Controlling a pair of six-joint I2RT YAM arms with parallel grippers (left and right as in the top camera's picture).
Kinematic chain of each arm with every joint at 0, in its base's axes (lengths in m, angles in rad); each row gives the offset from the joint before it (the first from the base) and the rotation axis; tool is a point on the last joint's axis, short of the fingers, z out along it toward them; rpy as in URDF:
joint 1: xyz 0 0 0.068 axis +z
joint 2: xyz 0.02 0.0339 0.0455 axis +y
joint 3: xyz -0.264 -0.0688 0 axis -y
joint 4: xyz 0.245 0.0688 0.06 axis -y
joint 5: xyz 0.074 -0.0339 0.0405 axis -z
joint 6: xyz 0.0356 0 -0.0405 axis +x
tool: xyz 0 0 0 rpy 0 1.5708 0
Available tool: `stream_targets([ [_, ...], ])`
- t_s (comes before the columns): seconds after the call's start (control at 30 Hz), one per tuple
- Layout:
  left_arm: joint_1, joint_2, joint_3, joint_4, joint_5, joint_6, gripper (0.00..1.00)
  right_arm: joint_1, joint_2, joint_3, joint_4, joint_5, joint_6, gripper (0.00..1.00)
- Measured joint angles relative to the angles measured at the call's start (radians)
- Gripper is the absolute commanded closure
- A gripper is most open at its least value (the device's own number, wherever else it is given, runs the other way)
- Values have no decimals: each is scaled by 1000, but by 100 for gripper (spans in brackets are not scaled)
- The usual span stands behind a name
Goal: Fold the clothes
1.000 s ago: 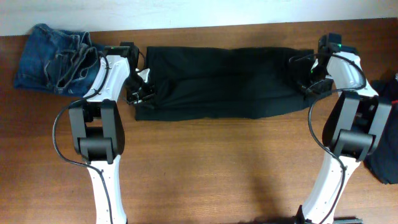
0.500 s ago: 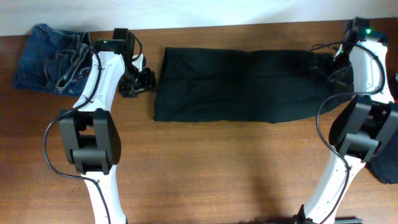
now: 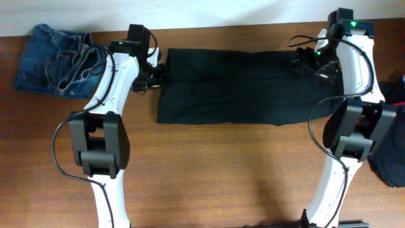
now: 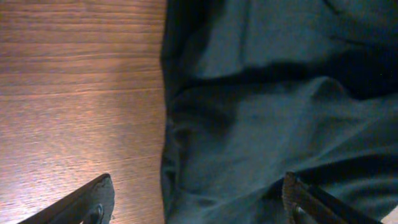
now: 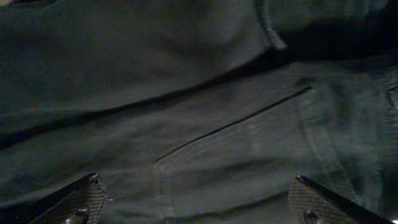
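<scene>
Over trousers [image 3: 240,88] ends | left gripper [image 4: 196,190], right gripper [image 5: 196,186] agape | table [image 3: 221,171] open frontward

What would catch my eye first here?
A long pair of black trousers lies flat across the far middle of the wooden table. The left gripper and right gripper hang open over its two ends. Crumpled blue jeans sit in the far left corner.

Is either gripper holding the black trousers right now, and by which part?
Nothing is held. The left gripper hangs open over one end of the black trousers, the right gripper open over the other end.
</scene>
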Motion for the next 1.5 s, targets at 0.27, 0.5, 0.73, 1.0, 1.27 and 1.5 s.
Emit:
stream_targets([
  [0.27,-13,26,0,11,50,1,9,2,-1,0,0,-2,2,1],
  [0.5,-35,95,-4,44,69,27,15,3,-1,0,-1,-2,2,1],
  [0.73,-35,95,-4,72,72,52,69,2,-1,0,-16,-2,2,1],
  [1.0,-30,95,-4,85,72,56,99,3,-1,0,-24,-2,2,1],
  [1.27,-32,95,135,-71,75,56,99,3,-2,0,-31,-1,0,1],
  [1.5,-32,95,274,-112,80,56,99,3,-3,0,-42,-1,-3,1],
])
